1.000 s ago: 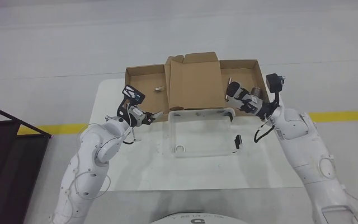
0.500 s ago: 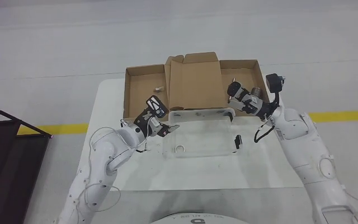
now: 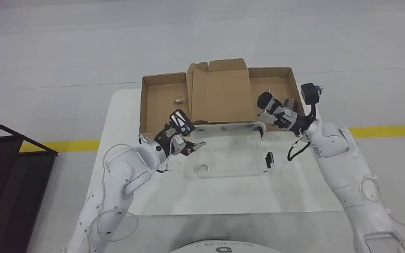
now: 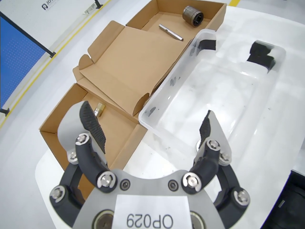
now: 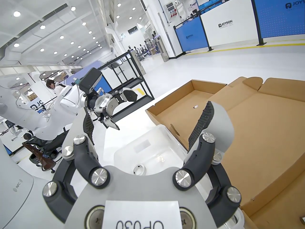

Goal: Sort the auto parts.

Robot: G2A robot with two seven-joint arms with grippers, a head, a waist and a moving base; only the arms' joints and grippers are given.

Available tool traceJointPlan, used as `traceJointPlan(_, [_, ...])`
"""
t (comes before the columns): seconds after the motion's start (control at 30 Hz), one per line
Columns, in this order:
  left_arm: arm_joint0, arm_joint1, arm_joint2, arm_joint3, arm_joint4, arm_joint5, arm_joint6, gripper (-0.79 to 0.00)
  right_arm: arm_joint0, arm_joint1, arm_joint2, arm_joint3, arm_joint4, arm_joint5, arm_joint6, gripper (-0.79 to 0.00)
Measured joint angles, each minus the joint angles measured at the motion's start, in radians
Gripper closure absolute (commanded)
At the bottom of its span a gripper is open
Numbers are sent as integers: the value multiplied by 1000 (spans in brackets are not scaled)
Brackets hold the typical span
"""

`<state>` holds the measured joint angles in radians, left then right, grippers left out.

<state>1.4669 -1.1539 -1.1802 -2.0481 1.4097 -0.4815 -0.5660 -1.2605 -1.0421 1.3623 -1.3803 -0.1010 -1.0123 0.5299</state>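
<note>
My left gripper [image 3: 192, 147] [image 4: 145, 113] hangs open and empty over the clear plastic bin's [image 3: 228, 130] [image 4: 214, 89] left end. A silver ring [image 3: 204, 168] [image 5: 139, 169] lies in the bin. The cardboard box's left compartment [image 3: 158, 111] holds a small brass fitting [image 3: 180, 100] [image 4: 99, 109]. Its right compartment [image 3: 278, 79] holds a dark cylinder [image 3: 290, 103] [image 4: 193, 16] and a metal pin [image 4: 171, 32]. My right gripper [image 3: 261, 105] [image 5: 147, 115] is open and empty above the right compartment's front edge, near the bin's far right corner.
The box's folded lid [image 3: 218, 92] stands between the two compartments. Black pieces [image 4: 261, 53] [image 4: 207, 44] sit at the bin's right end, one of them [image 3: 269, 159] on its right wall. White tabletop [image 3: 228, 196] lies bare in front of the bin.
My left arm has swung right from in front of the box's left compartment to the bin's left end, gripper still open. The right arm has barely moved.
</note>
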Motion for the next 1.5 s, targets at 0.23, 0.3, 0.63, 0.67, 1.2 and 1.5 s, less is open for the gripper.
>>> traceJointPlan(0.23, [-107, -7, 149, -84, 122, -156, -239, -785, 0, 0, 0, 0, 0, 0, 0, -785])
traceJointPlan(0.3, [-165, -18, 203, -55, 114, -170, -301, -785, 0, 0, 0, 0, 0, 0, 0, -785])
traceJointPlan(0.63, [-492, -118, 496, 210, 20, -99, -507, -785, 0, 0, 0, 0, 0, 0, 0, -785])
traceJointPlan(0.67, [-510, -125, 514, 236, 17, -98, -519, -785, 0, 0, 0, 0, 0, 0, 0, -785])
traceJointPlan(1.2, [-607, -180, 614, 415, -96, -162, -595, -646, 0, 0, 0, 0, 0, 0, 0, -785])
traceJointPlan(1.5, [-611, -162, 627, 456, -165, -186, -586, -579, 0, 0, 0, 0, 0, 0, 0, -785])
